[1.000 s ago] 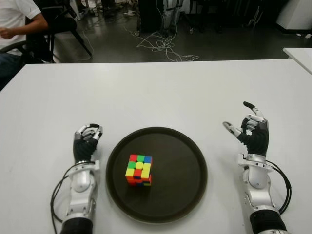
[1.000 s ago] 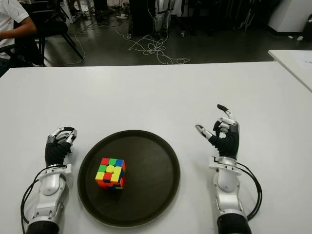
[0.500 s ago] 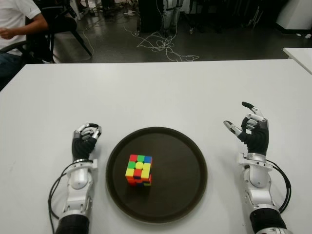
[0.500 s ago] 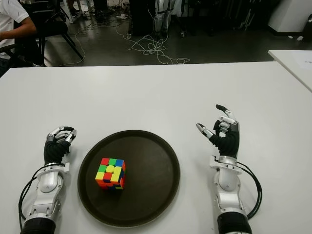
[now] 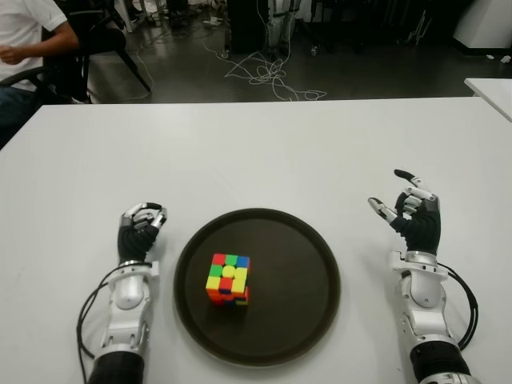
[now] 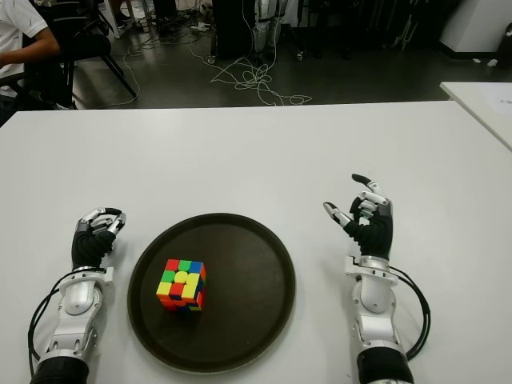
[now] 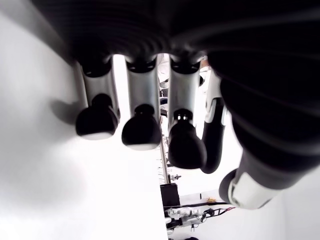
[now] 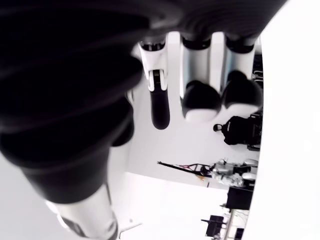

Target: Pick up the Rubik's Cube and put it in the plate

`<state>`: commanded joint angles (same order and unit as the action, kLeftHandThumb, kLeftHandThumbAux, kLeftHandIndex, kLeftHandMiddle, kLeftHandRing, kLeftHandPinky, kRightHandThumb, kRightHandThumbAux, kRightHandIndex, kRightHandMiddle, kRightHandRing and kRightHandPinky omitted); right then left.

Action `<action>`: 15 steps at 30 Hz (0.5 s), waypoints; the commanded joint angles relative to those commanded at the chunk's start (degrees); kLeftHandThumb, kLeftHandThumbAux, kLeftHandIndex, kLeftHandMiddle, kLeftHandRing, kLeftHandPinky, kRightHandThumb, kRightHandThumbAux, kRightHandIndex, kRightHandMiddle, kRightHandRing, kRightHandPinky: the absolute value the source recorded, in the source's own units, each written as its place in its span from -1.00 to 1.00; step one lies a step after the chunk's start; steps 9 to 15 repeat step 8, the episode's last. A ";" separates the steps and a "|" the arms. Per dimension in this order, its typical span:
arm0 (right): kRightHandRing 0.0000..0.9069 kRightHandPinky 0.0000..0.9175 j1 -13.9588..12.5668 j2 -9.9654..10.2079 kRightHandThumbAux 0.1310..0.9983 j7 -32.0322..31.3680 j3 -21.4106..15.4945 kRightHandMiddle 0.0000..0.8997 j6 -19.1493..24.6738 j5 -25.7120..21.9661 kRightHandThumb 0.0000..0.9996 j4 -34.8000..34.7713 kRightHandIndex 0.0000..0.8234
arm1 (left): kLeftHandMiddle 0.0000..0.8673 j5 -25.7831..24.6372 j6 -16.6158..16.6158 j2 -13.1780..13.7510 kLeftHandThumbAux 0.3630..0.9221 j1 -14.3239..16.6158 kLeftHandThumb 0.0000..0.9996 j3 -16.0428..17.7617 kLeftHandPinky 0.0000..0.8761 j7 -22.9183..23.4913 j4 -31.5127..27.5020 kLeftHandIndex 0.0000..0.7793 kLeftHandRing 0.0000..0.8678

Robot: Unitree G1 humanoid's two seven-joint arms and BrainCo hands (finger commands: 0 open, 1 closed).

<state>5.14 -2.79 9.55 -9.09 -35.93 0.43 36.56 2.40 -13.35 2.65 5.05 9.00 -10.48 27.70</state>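
The Rubik's Cube [image 5: 229, 279] stands inside the round dark plate [image 5: 292, 268], a little left of the plate's middle, with no hand touching it. My left hand [image 5: 142, 226] shows just left of the plate, its fingers [image 7: 141, 131] curled under and holding nothing. On the other side of the plate is my right hand [image 5: 394, 200], raised with thumb and forefinger spread apart and the other fingers [image 8: 200, 100] loosely bent, holding nothing.
The white table [image 5: 264, 152] stretches far ahead of the plate. A seated person [image 5: 24, 40] is beyond its far left corner. Loose cables [image 5: 268, 76] lie on the floor behind, and a second white table [image 5: 492, 88] shows at the far right.
My left forearm has shifted slightly to the left. The right hand has drifted a touch away from me. The cube has stayed put in the plate.
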 joint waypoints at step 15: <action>0.88 0.84 -0.48 0.27 0.79 -0.44 -0.27 0.89 3.80 -0.72 -0.80 -2.22 0.85 | 0.89 -0.03 0.36 0.13 0.20 -0.26 0.44 -0.26 0.87 0.19 -0.60 0.14 0.91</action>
